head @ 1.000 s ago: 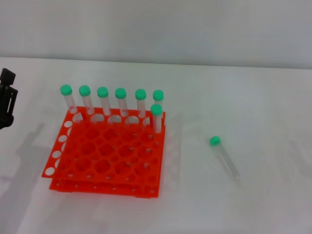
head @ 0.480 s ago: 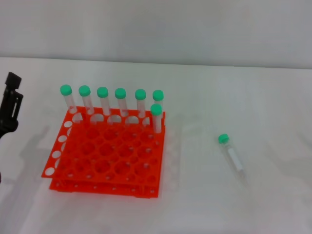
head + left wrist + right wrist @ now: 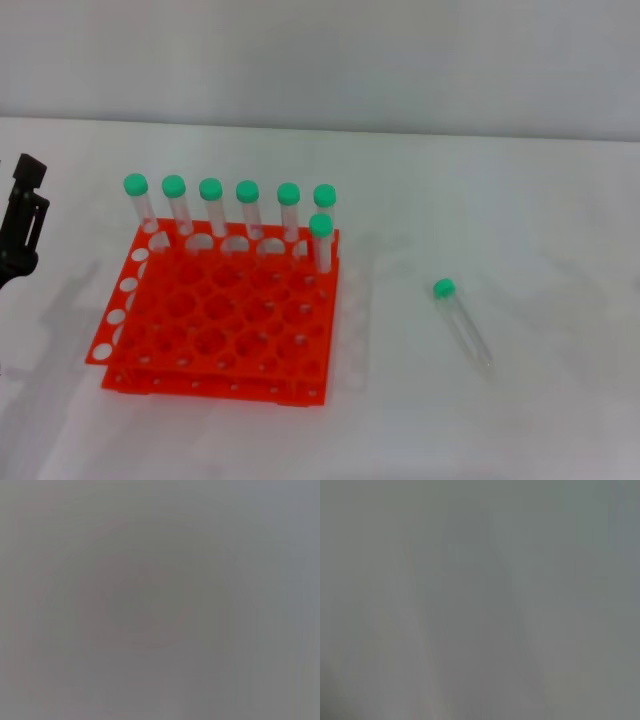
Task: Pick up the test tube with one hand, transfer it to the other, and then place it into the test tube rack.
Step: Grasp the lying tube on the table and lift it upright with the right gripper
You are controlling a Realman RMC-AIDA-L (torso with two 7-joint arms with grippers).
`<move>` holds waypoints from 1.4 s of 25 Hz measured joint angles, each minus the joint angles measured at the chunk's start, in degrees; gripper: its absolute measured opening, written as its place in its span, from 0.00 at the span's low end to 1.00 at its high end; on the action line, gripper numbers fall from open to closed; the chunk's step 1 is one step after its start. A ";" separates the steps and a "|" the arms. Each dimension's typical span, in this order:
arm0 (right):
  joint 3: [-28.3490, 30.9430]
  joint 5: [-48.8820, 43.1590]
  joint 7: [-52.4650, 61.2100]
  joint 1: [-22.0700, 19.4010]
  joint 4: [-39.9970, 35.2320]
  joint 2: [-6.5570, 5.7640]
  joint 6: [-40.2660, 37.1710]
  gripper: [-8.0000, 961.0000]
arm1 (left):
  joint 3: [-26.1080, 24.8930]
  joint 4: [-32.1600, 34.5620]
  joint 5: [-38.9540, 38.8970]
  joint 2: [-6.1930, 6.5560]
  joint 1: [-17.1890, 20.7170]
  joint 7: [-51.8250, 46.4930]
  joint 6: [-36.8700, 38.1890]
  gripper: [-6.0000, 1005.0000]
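Observation:
A test tube [image 3: 462, 320] with a green cap lies flat on the white table, to the right of the orange-red test tube rack [image 3: 215, 315]. Its cap points to the far side. Several identical green-capped tubes [image 3: 248, 208] stand upright along the rack's far row, and one more [image 3: 321, 243] stands just in front at the right corner. My left gripper [image 3: 22, 215], black, hangs at the left edge of the head view, left of the rack and apart from it. My right gripper is out of view. Both wrist views show only plain grey.
The white table [image 3: 520, 200] runs to a pale wall at the back. The rack's near rows of holes hold nothing. Open table surface lies between the rack and the lying tube, and to its right.
The lying tube shifted a little to the right half a second ago and is back near its first spot. My left gripper has edged slightly inward from the left edge.

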 joint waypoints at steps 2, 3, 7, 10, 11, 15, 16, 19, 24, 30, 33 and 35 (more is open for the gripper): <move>-1.48 -2.87 6.17 0.35 -5.78 0.03 -0.38 0.89 | -0.03 0.03 -0.03 0.01 0.13 0.00 -0.02 0.52; -2.56 -4.28 9.40 0.49 -9.10 0.05 -0.78 0.89 | -0.07 0.03 -0.07 0.02 0.15 0.00 0.03 0.52; -9.50 -12.90 24.06 0.72 -24.05 0.07 -3.95 0.89 | -0.15 0.06 -0.17 0.11 0.18 0.00 0.22 0.52; -16.16 -24.00 35.74 1.06 -35.94 0.07 -6.58 0.89 | -0.23 0.09 -0.29 0.13 0.20 0.00 0.24 0.52; -18.22 -27.19 39.03 1.38 -38.87 0.09 -6.64 0.89 | -0.26 0.11 -0.30 0.13 0.19 0.00 0.27 0.52; -27.69 -39.25 50.70 3.00 -49.42 0.15 -5.74 0.89 | -0.36 0.19 -0.46 0.20 0.17 0.00 0.76 0.52; -31.12 -42.23 53.78 3.68 -51.68 0.19 -4.91 0.89 | -0.35 0.24 -0.48 0.21 0.14 0.00 0.87 0.52; -38.16 -47.00 59.43 5.70 -54.08 0.31 -2.78 0.89 | -0.37 0.70 -0.54 0.21 0.17 0.00 0.94 0.52; -48.02 -51.49 66.69 8.67 -52.78 0.53 -2.12 0.89 | -0.37 0.85 -0.58 0.20 0.11 0.00 1.06 0.52; -55.83 -52.53 70.22 9.75 -47.42 0.77 -6.35 0.88 | -0.37 0.85 -0.57 0.20 -0.11 0.00 1.82 0.52; -58.07 -52.66 71.05 10.20 -44.84 0.78 -8.44 0.88 | -0.37 0.84 -0.57 0.20 -0.06 0.00 2.01 0.52; -59.84 -52.74 72.06 10.66 -43.25 0.79 -9.52 0.88 | -0.37 0.84 -0.57 0.20 -0.04 0.00 2.27 0.52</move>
